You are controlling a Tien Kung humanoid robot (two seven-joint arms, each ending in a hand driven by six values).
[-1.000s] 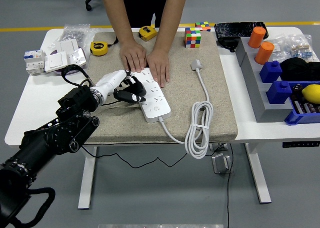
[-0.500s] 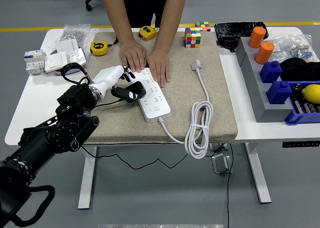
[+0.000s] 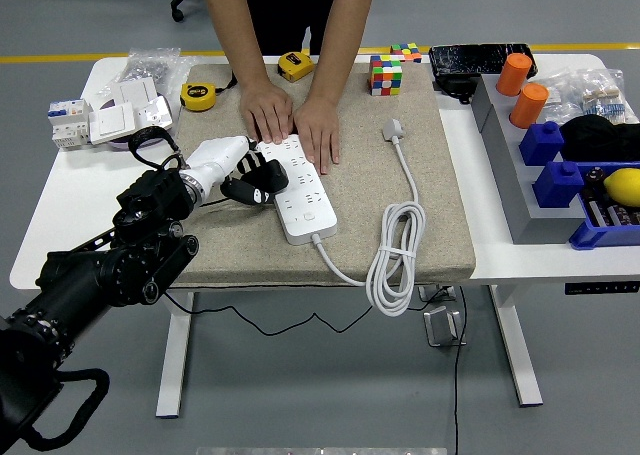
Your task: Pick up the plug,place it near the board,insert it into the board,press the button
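Taking the power strip as the landmark: far to its left, at the worktop's left end, lie white switch parts; nearer, up and to its left, a yellow tape measure sits on the beige mat; the left arm reaches in from the lower left, and the left hand lies against the strip's left edge, its fingers curled round the black plug, which touches the strip's left side; whether the plug is seated in a socket cannot be told; at the strip's far end a person's two hands press flat on it, palms down; a second yellow tape measure lies beyond those hands; from the strip's near end a white cord runs right into a loose coil hanging over the mat's near edge, and ends in a white plug to the strip's right; up and right of the strip stands a colour cube; far right of the strip, a grey rack carries two orange cylinders and blue blocks.
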